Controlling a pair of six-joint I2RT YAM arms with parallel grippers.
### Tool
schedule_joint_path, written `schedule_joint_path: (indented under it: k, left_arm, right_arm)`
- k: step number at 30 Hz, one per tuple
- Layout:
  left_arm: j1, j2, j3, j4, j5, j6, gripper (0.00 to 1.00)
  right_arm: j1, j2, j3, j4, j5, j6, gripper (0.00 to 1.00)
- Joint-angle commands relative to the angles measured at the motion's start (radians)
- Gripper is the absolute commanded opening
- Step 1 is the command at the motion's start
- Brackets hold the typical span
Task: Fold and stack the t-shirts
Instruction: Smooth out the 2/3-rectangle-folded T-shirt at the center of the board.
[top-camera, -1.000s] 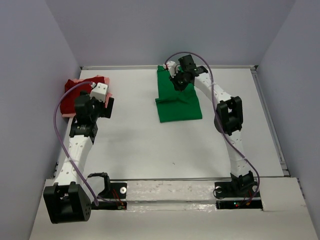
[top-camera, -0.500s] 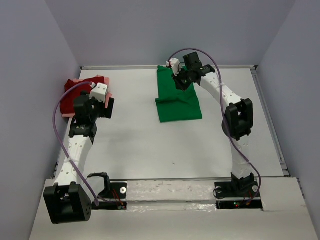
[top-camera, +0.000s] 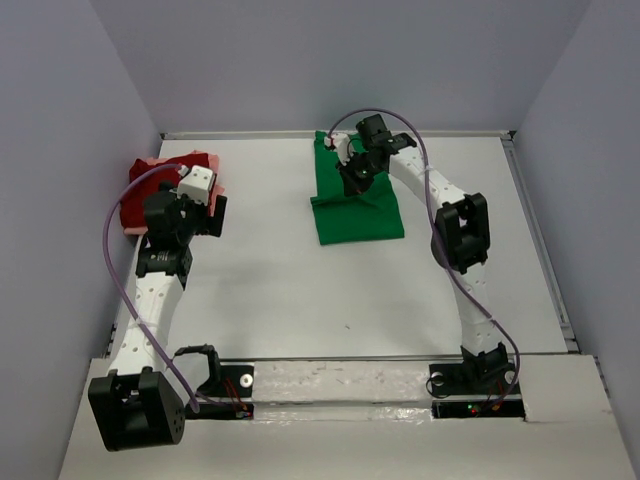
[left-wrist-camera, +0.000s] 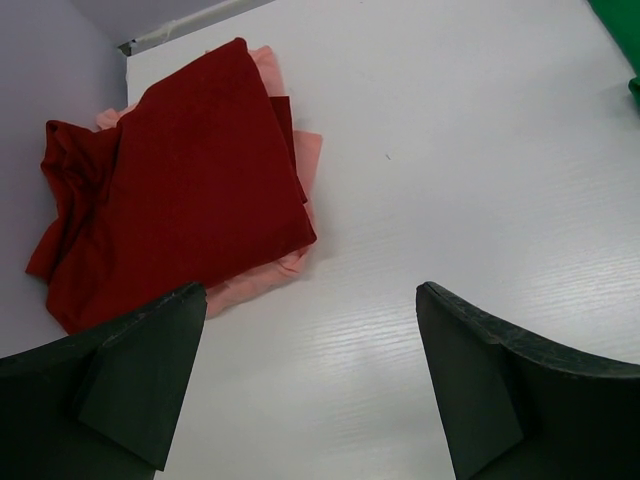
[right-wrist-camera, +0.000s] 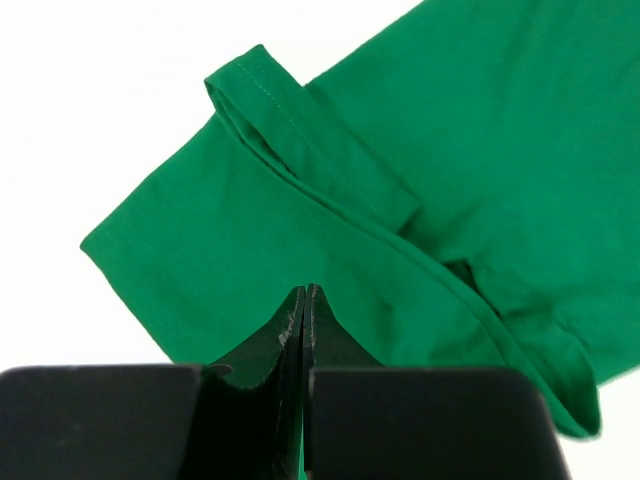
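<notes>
The bright green t-shirt (top-camera: 356, 214) lies partly folded at the back middle of the table, one sleeve turned over its body (right-wrist-camera: 450, 120). My right gripper (top-camera: 353, 172) hovers over its far part, jaws pressed together with no cloth seen between the tips (right-wrist-camera: 304, 291). At the far left, the dark red t-shirt (top-camera: 138, 200) rests crumpled on top of the pale pink t-shirt (top-camera: 152, 163). The left wrist view shows the red one (left-wrist-camera: 170, 180) covering most of the pink one (left-wrist-camera: 262, 277). My left gripper (top-camera: 212, 212) stands open just right of that pile, over bare table (left-wrist-camera: 310, 292).
The white table (top-camera: 280, 290) is boxed in by grey walls at the left, back and right, with a raised rim along its back edge (top-camera: 250, 133). The red and pink pile sits close against the left wall (left-wrist-camera: 40, 90).
The right gripper swung a little right and back, then came forward and left over the green shirt. The shirt and the left arm have hardly moved.
</notes>
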Motion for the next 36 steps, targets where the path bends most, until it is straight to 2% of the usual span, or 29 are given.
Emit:
schedule_joint_path:
  k: [1, 30, 34, 36]
  left_arm:
    - [0.009, -0.024, 0.01, 0.033, 0.024, -0.011, 0.99]
    - [0.019, -0.001, 0.006, 0.039, 0.033, -0.002, 0.99]
    - [0.017, 0.004, 0.006, 0.041, 0.033, -0.002, 0.99]
    - [0.019, 0.008, 0.004, 0.041, 0.032, 0.0, 0.99]
  right_arm:
    - [0.021, 0.043, 0.099, -0.067, -0.076, 0.009, 0.0]
    - [0.084, 0.189, 0.223, -0.06, -0.095, 0.001, 0.0]
    - [0.084, 0.169, 0.153, 0.058, 0.008, 0.024, 0.0]
    - [0.084, 0.132, 0.077, 0.182, 0.095, 0.038, 0.0]
